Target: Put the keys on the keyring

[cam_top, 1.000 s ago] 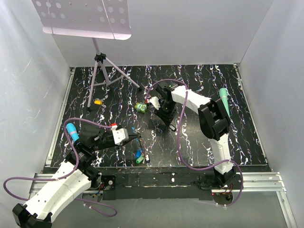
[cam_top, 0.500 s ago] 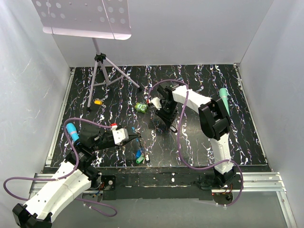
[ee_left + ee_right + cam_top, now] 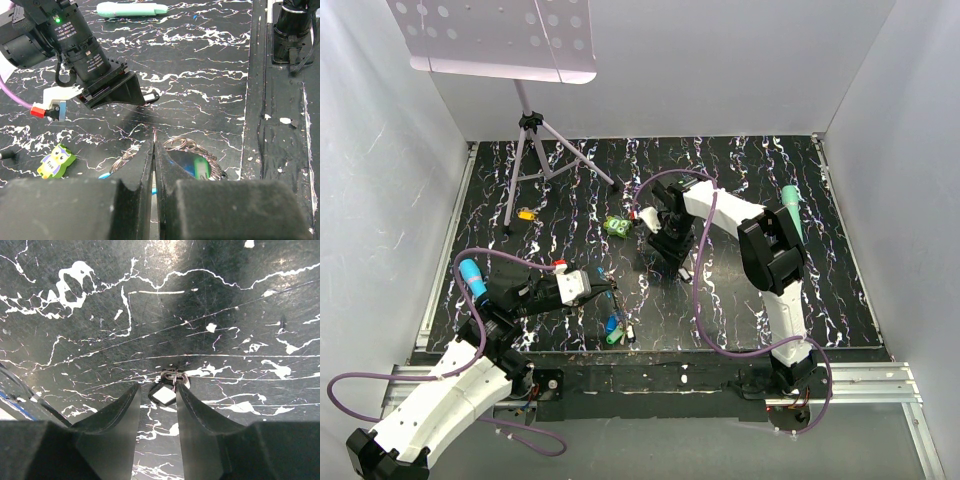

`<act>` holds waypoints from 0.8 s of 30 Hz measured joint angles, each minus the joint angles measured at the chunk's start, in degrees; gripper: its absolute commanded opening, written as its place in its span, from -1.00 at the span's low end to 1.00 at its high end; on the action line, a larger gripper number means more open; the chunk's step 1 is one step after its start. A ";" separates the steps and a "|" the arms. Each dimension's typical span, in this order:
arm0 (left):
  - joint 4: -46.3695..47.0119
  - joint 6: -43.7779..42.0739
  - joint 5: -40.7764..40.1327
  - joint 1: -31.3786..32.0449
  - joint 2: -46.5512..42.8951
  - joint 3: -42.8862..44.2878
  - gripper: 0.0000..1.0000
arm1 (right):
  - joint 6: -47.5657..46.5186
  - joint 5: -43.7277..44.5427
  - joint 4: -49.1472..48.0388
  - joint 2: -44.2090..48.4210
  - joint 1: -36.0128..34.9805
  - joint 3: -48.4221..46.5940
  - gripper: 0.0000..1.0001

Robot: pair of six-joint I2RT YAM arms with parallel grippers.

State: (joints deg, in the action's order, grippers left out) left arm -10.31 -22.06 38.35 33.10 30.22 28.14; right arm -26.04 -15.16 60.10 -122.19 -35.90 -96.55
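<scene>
Black marbled worktop [image 3: 240,300]. Right end effector [image 3: 158,388] spread, straddling small white tag [image 3: 164,395]; centre it before closing, keep tips low. Left end effector [image 3: 154,145] pressed together on keyring [image 3: 186,145] strand, near front edge; blue-green keys [image 3: 196,166] hanging below it.

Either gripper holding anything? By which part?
The left gripper is shut on the keyring, pinching a thin wire loop of it at the fingertips. The right gripper straddles a small white-faced piece; it is not gripping it.
</scene>
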 measured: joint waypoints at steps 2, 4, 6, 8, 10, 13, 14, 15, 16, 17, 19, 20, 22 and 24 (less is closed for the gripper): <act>0.00 -0.02 0.00 0.00 0.00 0.00 -1.00 | 0.04 0.02 0.02 0.00 0.17 0.00 -0.06; -0.02 -0.02 0.00 0.00 0.00 0.00 -1.00 | 0.20 0.09 0.00 0.00 0.46 -0.02 -0.04; -0.02 -0.02 0.00 0.00 0.00 0.00 -1.00 | 0.24 0.24 -0.02 0.00 0.70 0.00 0.00; 0.00 -0.02 0.00 0.00 0.00 0.00 -1.00 | 0.33 0.28 -0.02 0.00 0.96 -0.02 0.01; 0.00 -0.02 0.00 0.00 0.00 0.00 -1.00 | 0.37 0.31 -0.02 0.00 1.09 0.00 0.02; 0.00 -0.02 0.00 0.00 0.00 0.00 -1.00 | 0.37 0.44 -0.02 0.00 1.27 0.00 0.03; -0.02 -0.02 -0.02 0.00 0.00 0.00 -1.00 | 0.37 0.42 -0.02 0.00 1.27 0.00 0.03; 0.00 -0.02 0.00 0.00 0.00 0.00 -1.00 | 0.37 0.42 -0.02 0.00 1.27 0.00 0.03; -0.02 -0.02 0.00 0.00 0.00 0.00 -1.00 | 0.37 0.37 -0.02 0.00 1.29 -0.02 0.03; -0.02 -0.02 -0.02 0.00 0.00 0.00 -1.00 | 0.37 0.24 -0.02 0.00 1.29 -0.02 0.02; -0.02 -0.02 0.00 0.00 0.00 0.00 -1.00 | 0.37 -0.37 0.00 0.13 1.51 -0.04 0.00; 0.00 -0.02 -0.02 0.00 0.00 0.00 -1.00 | 0.37 -0.94 0.04 0.35 1.64 -0.04 0.00; -0.02 -0.02 -0.02 0.00 0.00 0.00 -1.00 | 0.31 -2.32 0.09 1.40 1.97 -0.04 -0.02; -0.02 -0.02 -0.02 0.00 0.00 0.00 -1.00 | 0.20 -3.96 0.09 3.41 2.58 -0.04 -0.03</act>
State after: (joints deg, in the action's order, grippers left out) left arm -10.33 -22.09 38.33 33.10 30.22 28.14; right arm -25.85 -19.11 60.18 -118.78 -33.32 -96.60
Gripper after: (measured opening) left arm 0.013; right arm 0.495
